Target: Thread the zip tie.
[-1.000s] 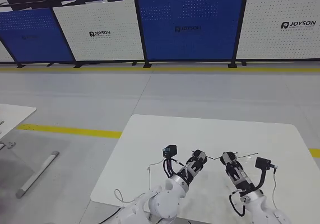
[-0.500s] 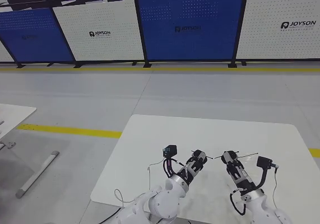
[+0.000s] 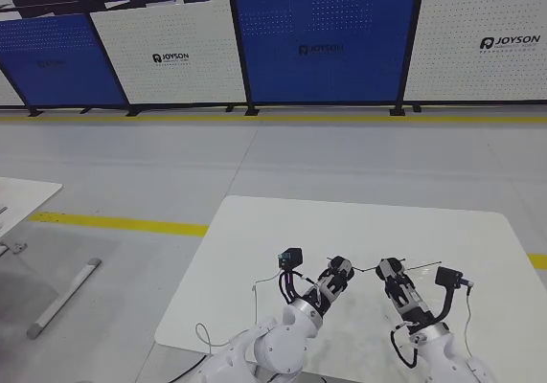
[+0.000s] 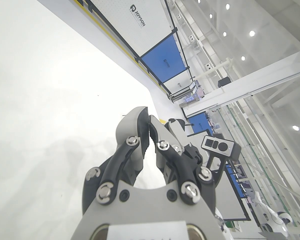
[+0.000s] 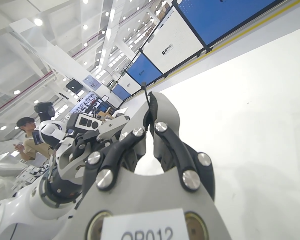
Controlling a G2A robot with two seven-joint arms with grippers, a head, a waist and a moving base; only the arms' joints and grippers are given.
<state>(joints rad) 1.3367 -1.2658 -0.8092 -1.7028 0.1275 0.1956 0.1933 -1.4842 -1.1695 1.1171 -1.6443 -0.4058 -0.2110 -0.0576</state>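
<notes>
Broad white worktop (image 3: 283,230) underneath, with both arms set close together above its near half. Right gripper (image 5: 150,101) clamped narrow on the zip tie (image 5: 145,89), pinching the black strap just short of a small thicker end, apparently the head, and leaving that end poking out past the fingertips. Left gripper (image 4: 148,119) squeezed down to a sliver too, just beside the right one; pinching part of the strap. Judged by the look of it: featherlight, thin, springy plastic, stiff enough lengthwise to hold a line in the air, yet quick to bow or twist sideways under a push. Probably smooth and slick on the flat faces, so liable to slide or swivel between the pads unless squeezed flat-on. Best held short, close behind the end being steered, leaving only a stub free to keep the tip from wandering off the tiny slot in the head. Little fear of breakage; more to fear from bending, misalignment, or letting the tail slip from the grip.
</notes>
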